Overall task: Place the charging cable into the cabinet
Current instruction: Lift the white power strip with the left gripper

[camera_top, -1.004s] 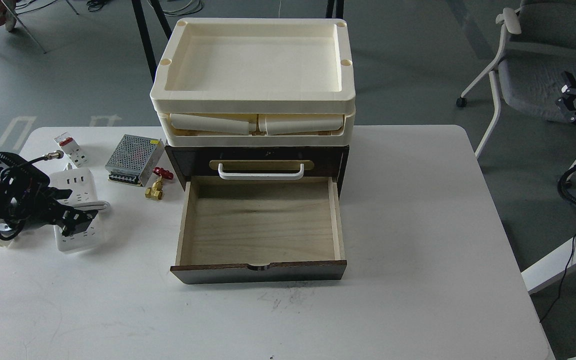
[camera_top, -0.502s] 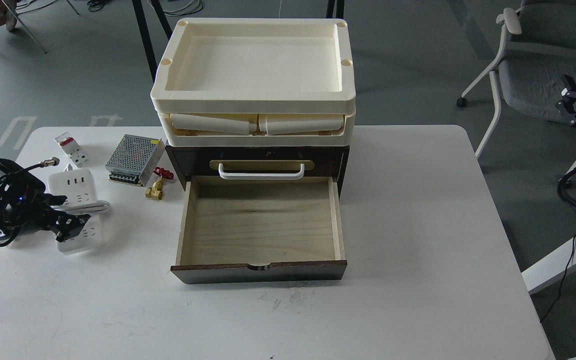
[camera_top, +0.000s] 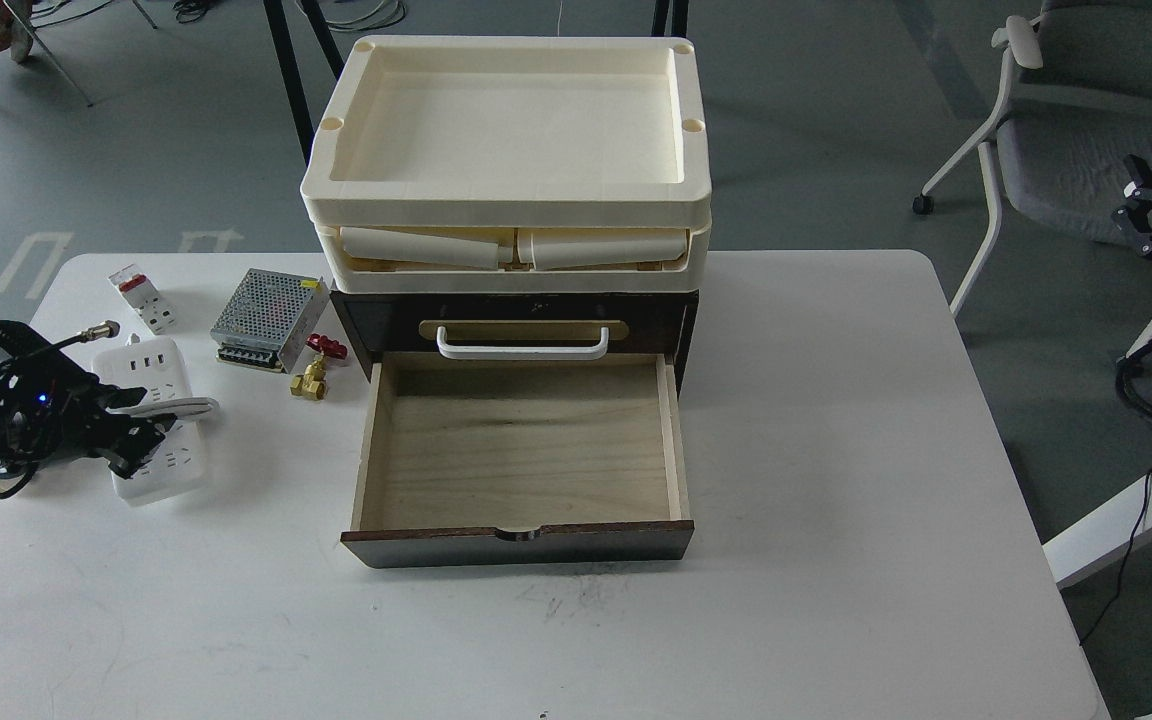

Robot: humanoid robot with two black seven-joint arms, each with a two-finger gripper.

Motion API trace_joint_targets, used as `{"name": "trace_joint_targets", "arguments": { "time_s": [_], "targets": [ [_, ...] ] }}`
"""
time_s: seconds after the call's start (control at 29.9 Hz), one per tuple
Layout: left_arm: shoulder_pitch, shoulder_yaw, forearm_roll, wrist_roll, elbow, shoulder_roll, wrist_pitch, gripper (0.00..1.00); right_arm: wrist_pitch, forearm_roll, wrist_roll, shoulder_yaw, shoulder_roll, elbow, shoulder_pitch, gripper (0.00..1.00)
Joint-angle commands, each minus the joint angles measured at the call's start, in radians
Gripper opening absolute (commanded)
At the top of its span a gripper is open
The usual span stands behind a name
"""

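The charging cable (camera_top: 168, 465), a white power strip with a white cord round its middle, lies on the table's left side. My left gripper (camera_top: 131, 425) reaches in from the left edge and hovers low over the strip's left half. Its dark fingers look apart, one on each side of the cord wrap. The cabinet (camera_top: 376, 318) is a dark brown box at the table's middle, and its pale wood drawer (camera_top: 526, 440) is pulled out and empty. A white bar handle (camera_top: 522, 350) sits above the drawer. My right gripper (camera_top: 1151, 222) is off the table at the far right, open and empty.
Cream trays (camera_top: 506, 205) are stacked on the cabinet. A silver perforated power-supply box (camera_top: 268, 318), a small brass valve with a red handle (camera_top: 314, 368) and a white breaker with a red tab (camera_top: 142, 297) lie left of the cabinet. An office chair (camera_top: 1066, 150) stands at the right.
My left gripper has barely moved and is closing over the power strip. The strip has barely shifted. My right gripper has drifted slightly.
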Motion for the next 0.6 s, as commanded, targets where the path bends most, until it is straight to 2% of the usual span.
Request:
{"name": "trace_joint_targets", "arguments": {
  "time_s": [0.0,0.27,0.4,0.47,0.57],
  "targets": [
    [-0.004,0.011,0.0,0.0,0.0,0.001,0.0,0.03,0.0,0.0,0.0,0.0,0.0,0.0,-0.007,1.0],
    [-0.046,0.017,0.0,0.0,-0.017,0.011,0.005,0.0,0.0,0.002,0.0,0.002,0.0,-0.002,-0.015,1.0],
    [-0.094,0.019,0.0,0.0,-0.072,0.053,-0.008,0.0,0.0,0.002,0.0,0.002,0.0,-0.002,-0.015,1.0],
    [-0.1,0.017,0.0,0.0,-0.115,0.116,-0.017,0.0,0.0,0.0,0.0,0.003,0.0,-0.002,-0.014,1.0],
    [-0.117,0.01,0.0,0.0,-0.285,0.249,-0.095,0.0,0.0,0.0,0.0,0.014,0.0,-0.003,-0.015,1.0]
  ]
}}
